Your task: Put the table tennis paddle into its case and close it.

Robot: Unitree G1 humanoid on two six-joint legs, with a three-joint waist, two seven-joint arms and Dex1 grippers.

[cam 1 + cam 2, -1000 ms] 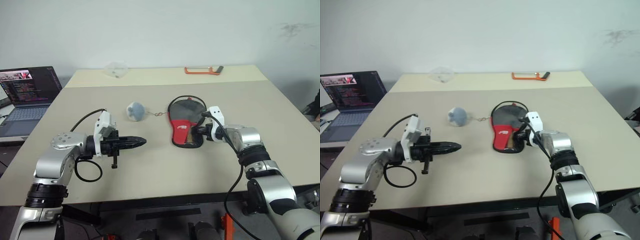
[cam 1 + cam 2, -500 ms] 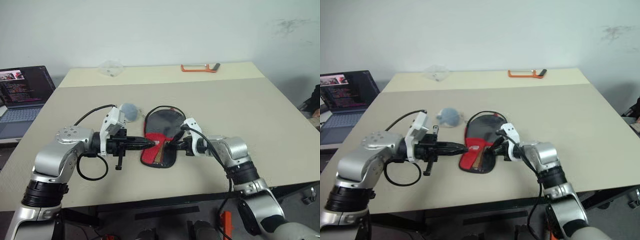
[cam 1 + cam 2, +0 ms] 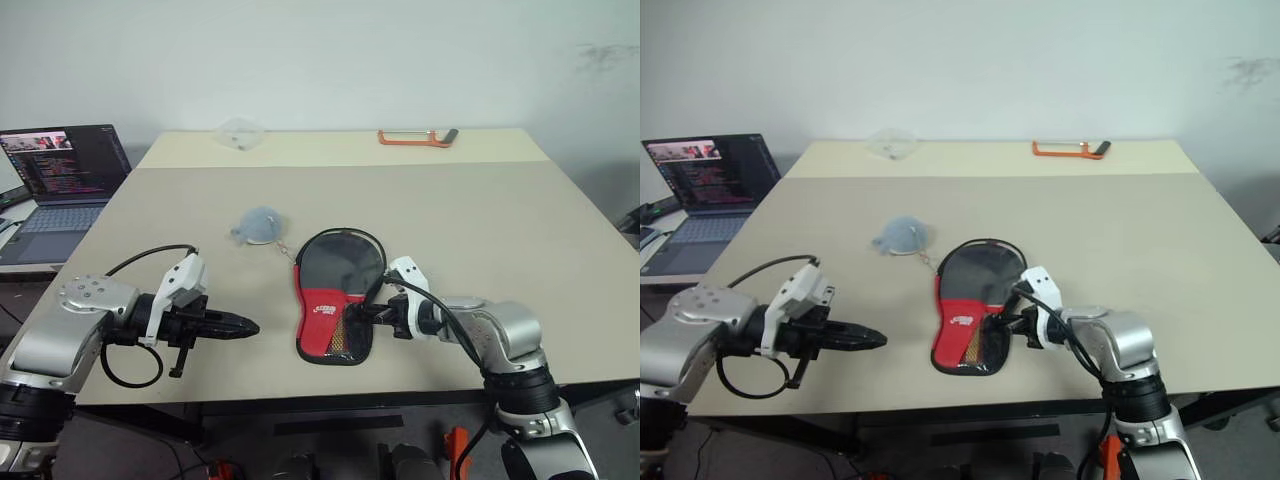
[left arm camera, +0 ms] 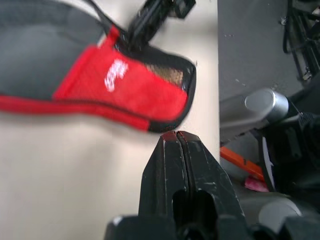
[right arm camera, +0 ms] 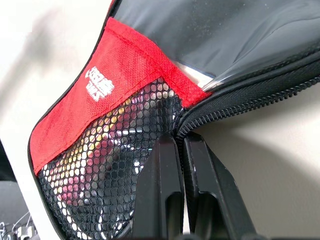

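Right wrist view: your right gripper (image 5: 181, 145) pinches the case (image 5: 150, 75) at its zipper edge.
Your left gripper (image 3: 243, 326) hangs clenched and empty, beside the case.

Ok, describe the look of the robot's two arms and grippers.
Both arms are silver-grey metal shells with black joints. Each wrist carries a white camera block and a looping black cable. The left gripper and right gripper each end in two slim, tapered glossy black fingers.
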